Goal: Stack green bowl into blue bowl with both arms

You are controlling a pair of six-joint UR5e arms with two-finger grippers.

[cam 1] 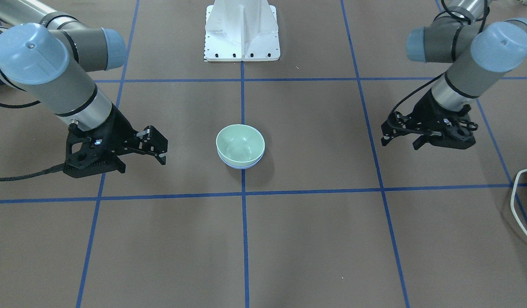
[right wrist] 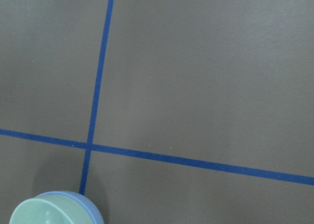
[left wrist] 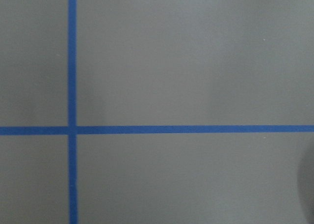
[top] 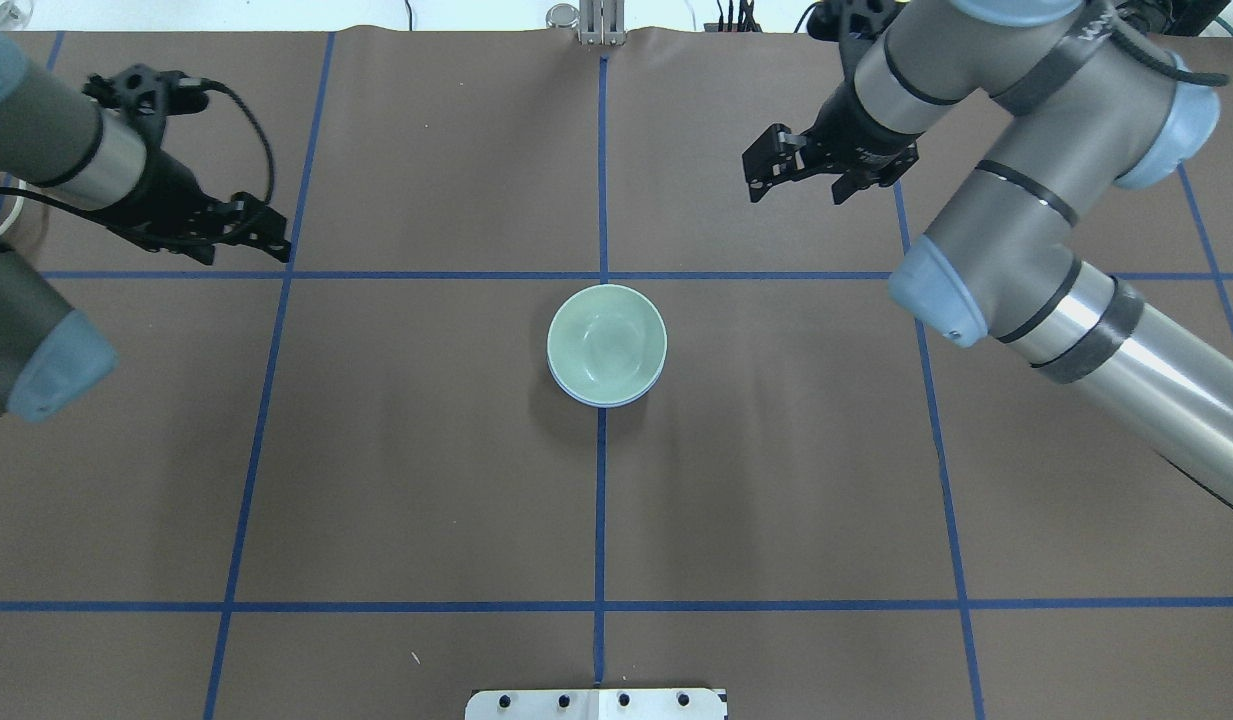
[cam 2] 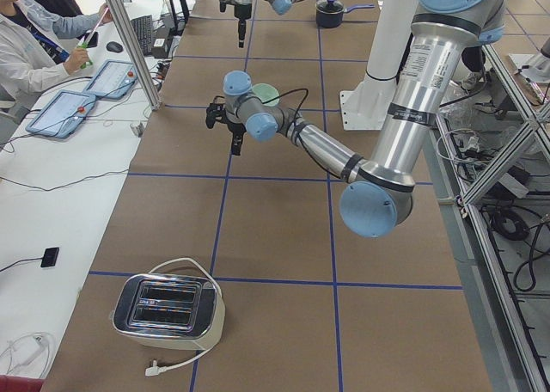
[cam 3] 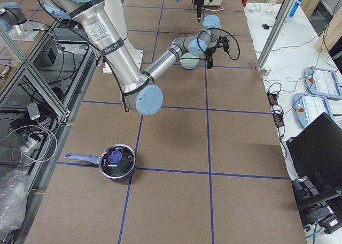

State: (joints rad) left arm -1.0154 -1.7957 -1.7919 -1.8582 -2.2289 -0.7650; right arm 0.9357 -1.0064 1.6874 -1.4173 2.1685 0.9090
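The green bowl sits nested inside the blue bowl at the table's centre, on a blue tape line. Only the blue bowl's rim shows under it. The overhead view shows the same: green bowl, blue rim. The right wrist view catches the green bowl and the blue rim at its bottom left. My left gripper is open and empty, well to the side of the bowls. My right gripper is open and empty on the other side, also apart from them.
The white pedestal base stands at the robot's edge. A toaster sits at the table's left end and a dark pot at its right end. A white cable lies at the edge. An operator sits beside the table.
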